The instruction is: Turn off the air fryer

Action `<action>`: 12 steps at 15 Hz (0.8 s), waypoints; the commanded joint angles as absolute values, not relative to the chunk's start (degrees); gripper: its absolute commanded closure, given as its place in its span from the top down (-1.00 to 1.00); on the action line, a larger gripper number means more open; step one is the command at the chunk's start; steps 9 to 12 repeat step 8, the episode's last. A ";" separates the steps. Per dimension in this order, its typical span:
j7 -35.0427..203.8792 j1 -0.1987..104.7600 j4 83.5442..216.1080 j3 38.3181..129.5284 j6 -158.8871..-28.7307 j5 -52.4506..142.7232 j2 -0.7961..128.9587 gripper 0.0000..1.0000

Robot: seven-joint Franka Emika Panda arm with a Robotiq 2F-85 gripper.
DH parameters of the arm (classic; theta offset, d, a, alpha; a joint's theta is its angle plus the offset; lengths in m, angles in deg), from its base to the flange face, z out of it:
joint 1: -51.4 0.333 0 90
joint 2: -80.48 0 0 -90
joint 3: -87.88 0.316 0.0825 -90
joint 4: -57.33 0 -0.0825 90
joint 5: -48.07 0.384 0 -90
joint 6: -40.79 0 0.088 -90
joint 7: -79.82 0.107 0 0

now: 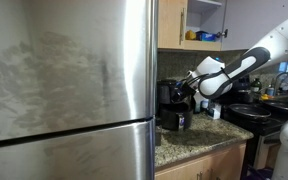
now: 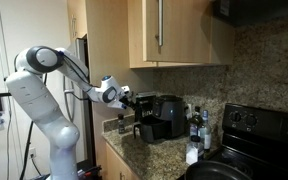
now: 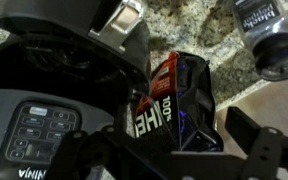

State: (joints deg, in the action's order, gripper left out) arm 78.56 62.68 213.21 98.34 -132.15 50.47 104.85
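Observation:
The air fryer (image 2: 162,116) is a glossy black box on the granite counter, seen in both exterior views (image 1: 170,96). In the wrist view its rounded top (image 3: 54,75) fills the left, with a touch control panel (image 3: 32,132) at the lower left. My gripper (image 2: 125,98) hovers just above and beside the fryer's top (image 1: 188,84). In the wrist view the gripper (image 3: 179,140) is open and empty, its fingers dark at the bottom edge, to the right of the panel.
A black pouch printed "100%" (image 3: 174,100) stands against the fryer (image 1: 174,120). Dark bottles (image 2: 194,125) stand beside it, one at the wrist view's top right (image 3: 272,40). A steel fridge (image 1: 69,90) blocks one side; a stove with pots (image 1: 249,110) lies beyond.

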 commanded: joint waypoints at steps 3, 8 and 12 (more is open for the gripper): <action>88.31 59.85 214.70 98.81 -117.14 51.25 113.49 1.00; 89.74 60.70 213.93 97.15 -111.04 52.74 114.08 1.00; 89.74 60.70 213.93 97.15 -111.04 52.74 114.08 1.00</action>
